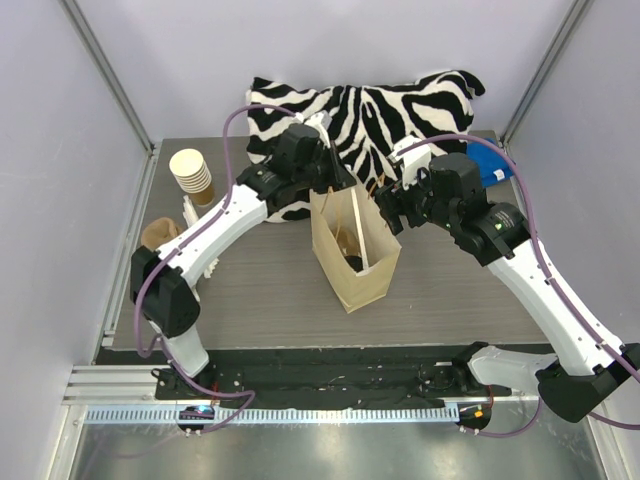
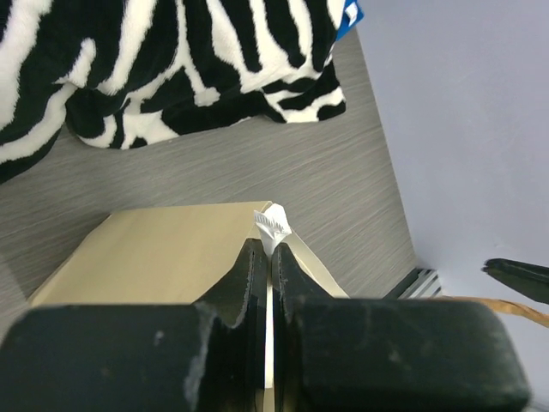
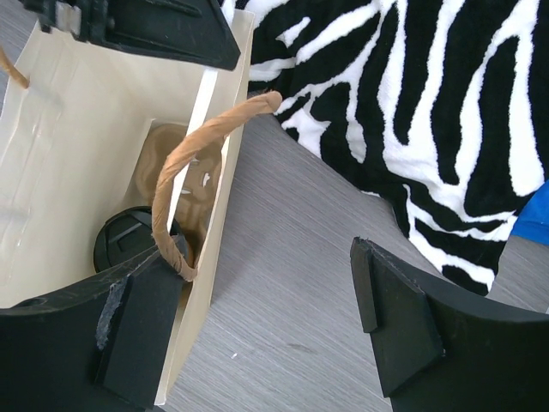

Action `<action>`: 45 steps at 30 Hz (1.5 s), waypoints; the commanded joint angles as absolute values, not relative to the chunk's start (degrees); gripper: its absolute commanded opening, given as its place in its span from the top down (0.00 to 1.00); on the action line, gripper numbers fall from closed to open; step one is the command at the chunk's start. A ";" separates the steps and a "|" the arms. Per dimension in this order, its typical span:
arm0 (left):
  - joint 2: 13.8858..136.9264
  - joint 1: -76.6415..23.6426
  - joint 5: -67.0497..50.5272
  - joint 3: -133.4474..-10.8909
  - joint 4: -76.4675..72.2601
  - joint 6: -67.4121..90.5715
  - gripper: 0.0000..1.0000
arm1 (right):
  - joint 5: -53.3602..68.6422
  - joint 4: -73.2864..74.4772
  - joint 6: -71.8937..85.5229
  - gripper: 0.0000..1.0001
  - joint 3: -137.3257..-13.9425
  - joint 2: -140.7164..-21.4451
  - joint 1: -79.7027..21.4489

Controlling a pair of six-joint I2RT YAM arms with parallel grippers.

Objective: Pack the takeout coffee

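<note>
The kraft paper bag (image 1: 357, 262) stands open mid-table. The takeout coffee sits inside it; its black lid (image 3: 127, 243) shows at the bottom in the right wrist view and as a dark spot in the top view (image 1: 356, 264). My left gripper (image 1: 336, 184) is shut on the end of a long white paper-wrapped straw that reaches down into the bag; in its wrist view the fingers (image 2: 271, 255) pinch the white, jagged end of the wrapper (image 2: 154, 253). My right gripper (image 1: 388, 212) is open and empty at the bag's right rim. In its wrist view (image 3: 266, 322) it straddles the bag wall (image 3: 199, 257) beside the paper handle (image 3: 196, 163).
A zebra-print cloth (image 1: 385, 110) lies at the back behind the bag. A stack of unlidded brown cups (image 1: 190, 172) and another cup (image 1: 160, 234) stand at the left. A blue object (image 1: 493, 165) lies at the back right. Walls close both sides.
</note>
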State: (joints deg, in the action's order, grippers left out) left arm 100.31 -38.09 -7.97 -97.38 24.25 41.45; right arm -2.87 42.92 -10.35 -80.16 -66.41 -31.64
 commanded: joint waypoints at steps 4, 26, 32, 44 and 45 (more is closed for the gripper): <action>92.90 -37.70 -2.64 -95.28 14.86 44.74 1.00 | -2.64 40.69 -9.76 0.15 -81.83 -65.39 -31.38; 91.67 -41.74 4.48 -89.21 13.80 47.29 0.99 | -2.11 40.96 -9.58 0.15 -82.18 -66.36 -31.29; 91.23 -42.89 3.96 -88.42 15.29 47.90 0.82 | -2.02 41.04 -9.58 0.16 -82.44 -66.53 -31.11; 87.45 -42.72 4.75 -93.42 19.86 38.68 0.41 | -1.85 40.34 -9.58 0.15 -82.71 -66.71 -31.03; 87.28 -42.80 4.83 -94.38 20.30 37.80 0.40 | -1.85 40.17 -9.58 0.16 -82.79 -66.62 -31.03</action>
State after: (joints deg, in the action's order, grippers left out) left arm 91.33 -42.63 3.57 -89.78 19.97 42.83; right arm -2.24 42.92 -10.31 -80.16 -66.43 -31.27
